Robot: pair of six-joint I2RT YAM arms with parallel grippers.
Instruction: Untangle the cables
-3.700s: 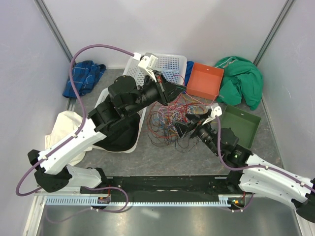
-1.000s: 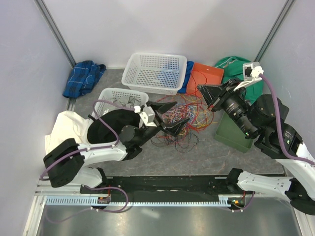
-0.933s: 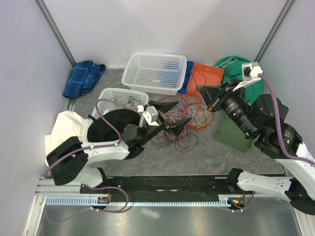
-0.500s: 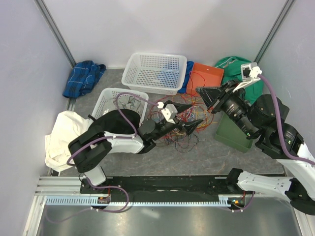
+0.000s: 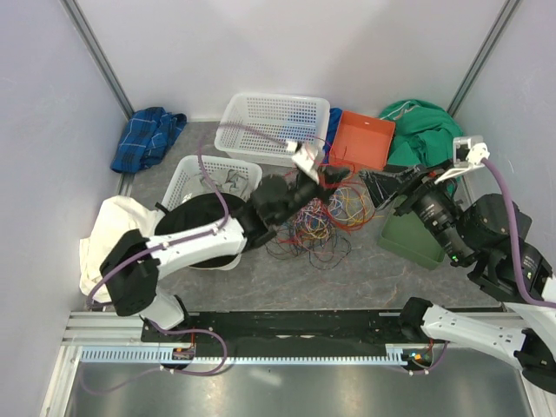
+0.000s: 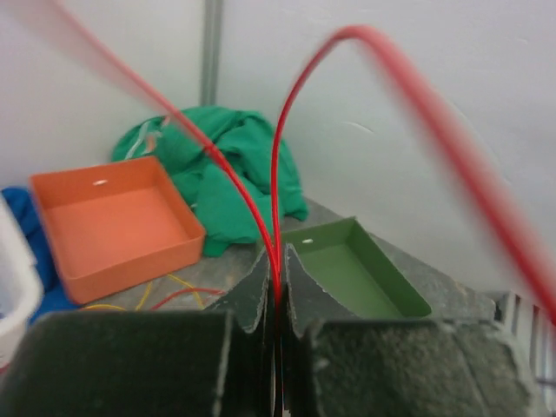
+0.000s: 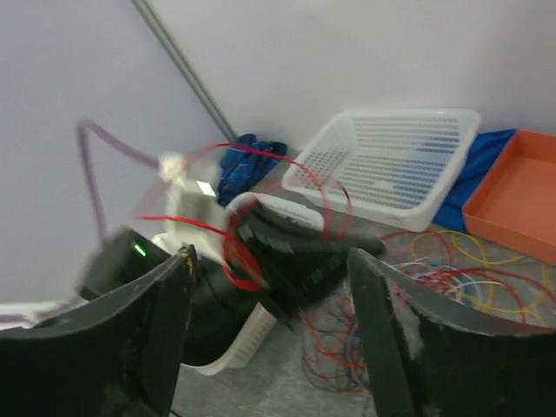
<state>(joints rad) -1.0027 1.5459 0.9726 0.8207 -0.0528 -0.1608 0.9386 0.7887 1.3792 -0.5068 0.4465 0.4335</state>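
The cables (image 5: 317, 217) lie as a loose many-coloured tangle on the grey floor in the middle; they also show in the right wrist view (image 7: 426, 287). My left gripper (image 5: 334, 174) is raised above the tangle's far edge. In the left wrist view it (image 6: 278, 269) is shut on a thin red cable (image 6: 276, 174) that loops upward out of the jaws. That red cable shows as a blurred loop by the left arm in the right wrist view (image 7: 233, 261). My right gripper (image 5: 375, 187) hovers right of the tangle, open wide and empty (image 7: 269, 256).
A large white basket (image 5: 274, 122) stands at the back. A smaller white basket (image 5: 213, 169) holds a black cloth (image 5: 204, 230). An orange tray (image 5: 363, 139), a green tray (image 5: 426, 230), a green cloth (image 5: 426, 130), a blue cloth (image 5: 148, 135) and a white cloth (image 5: 109, 230) lie around.
My left gripper has risen from low over the tangle toward the back, taking a red cable up with it. My right gripper has drawn back a little to the right.
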